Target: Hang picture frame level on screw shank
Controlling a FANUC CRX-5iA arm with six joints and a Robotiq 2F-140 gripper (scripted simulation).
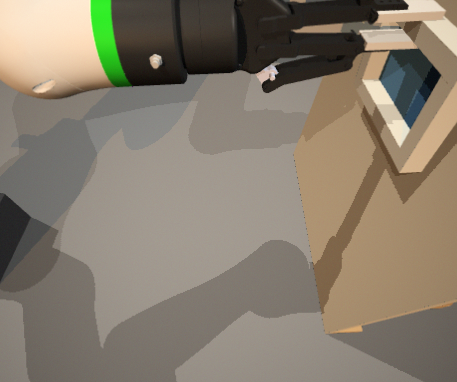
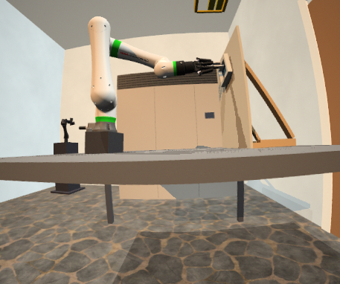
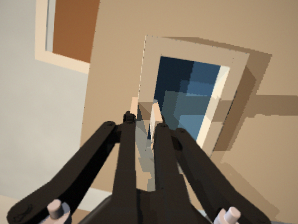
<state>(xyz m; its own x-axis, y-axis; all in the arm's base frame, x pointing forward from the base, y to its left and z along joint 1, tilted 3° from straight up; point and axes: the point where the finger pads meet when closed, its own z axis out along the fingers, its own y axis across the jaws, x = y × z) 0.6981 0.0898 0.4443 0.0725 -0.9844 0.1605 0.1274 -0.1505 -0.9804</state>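
Grabbing the picture frame on the board

The gripper (image 3: pixel 145 112) is squeezing the picture frame's (image 1: pixel 436 107) side rail against the wooden board (image 1: pixel 374 260); next, lifting it onto the hidden screw.

the screw stays hidden behind the picture frame (image 1: pixel 426 100).

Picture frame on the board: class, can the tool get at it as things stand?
Yes, it appears so: the tool is already shut on one side bar of the picture frame against the tan board, with nothing between them.
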